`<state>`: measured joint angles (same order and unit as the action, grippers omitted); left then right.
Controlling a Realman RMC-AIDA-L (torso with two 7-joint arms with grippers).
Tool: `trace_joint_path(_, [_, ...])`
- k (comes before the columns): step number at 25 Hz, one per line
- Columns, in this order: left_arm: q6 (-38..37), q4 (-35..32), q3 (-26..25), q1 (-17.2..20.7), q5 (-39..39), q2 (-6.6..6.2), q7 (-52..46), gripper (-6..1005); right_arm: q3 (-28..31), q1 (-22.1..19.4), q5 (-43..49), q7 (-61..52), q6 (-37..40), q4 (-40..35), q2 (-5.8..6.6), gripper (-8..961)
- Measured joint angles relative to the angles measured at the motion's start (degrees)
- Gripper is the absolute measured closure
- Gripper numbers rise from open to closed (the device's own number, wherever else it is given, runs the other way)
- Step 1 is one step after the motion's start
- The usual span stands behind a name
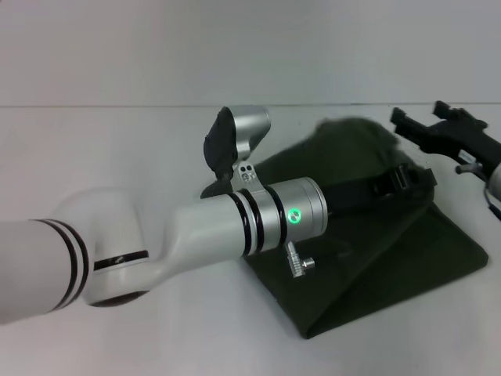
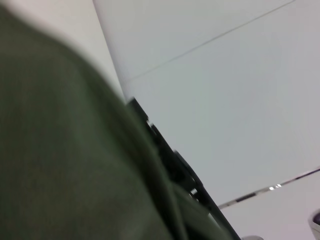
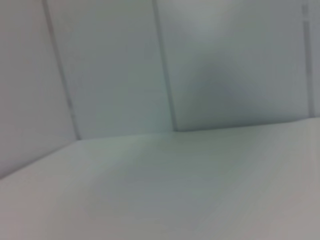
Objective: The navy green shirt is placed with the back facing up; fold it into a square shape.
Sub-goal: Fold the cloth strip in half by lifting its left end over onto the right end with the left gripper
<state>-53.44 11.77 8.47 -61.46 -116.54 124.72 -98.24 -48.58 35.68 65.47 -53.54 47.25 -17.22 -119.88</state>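
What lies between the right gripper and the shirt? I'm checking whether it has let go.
In the head view, only a bare strip of white table separates the right gripper from the navy green shirt.

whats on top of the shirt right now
The left arm reaches across the shirt, its tool low over the cloth where it bunches up. Whether it grips cloth cannot be seen. The right tool hangs beyond the far edge, not on it.

White table [image 1: 117, 149] bears green shirt [image 1: 407, 266]
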Motion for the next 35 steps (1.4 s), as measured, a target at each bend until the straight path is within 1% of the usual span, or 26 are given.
trace_joint_path(5, [4.17,3.71,-3.14,0.01,-0.03,0.0,5.44,986,2.52,-3.08,0.0,-0.23,-0.36,-2.23,0.09,39])
trace_joint_path(8, [5.39,5.34,-3.85,0.15,-0.36,0.0,7.38,986,3.72,-3.73,0.0,-0.42,-0.23,-2.66,0.11,39])
trace_joint_path(14, [8.62,7.16,-4.21,0.79,-3.53,0.0,7.28,985,3.59,-3.17,0.15,-0.44,-0.1,-2.26,-0.04,39])
trace_joint_path(20, [8.45,7.39,-4.37,1.29,-3.87,0.0,7.19,984,3.5,-2.74,0.34,-0.46,0.04,-1.75,-0.27,39])
trace_joint_path(29, [7.16,7.42,-5.98,2.56,-3.87,0.0,7.87,983,3.73,-2.91,0.18,-0.64,0.73,-1.68,-0.24,39])
trace_joint_path(35, [4.02,7.58,-7.58,4.56,-3.86,0.0,13.16,807,4.59,-3.07,0.05,-1.26,0.75,-1.95,-0.17,39])
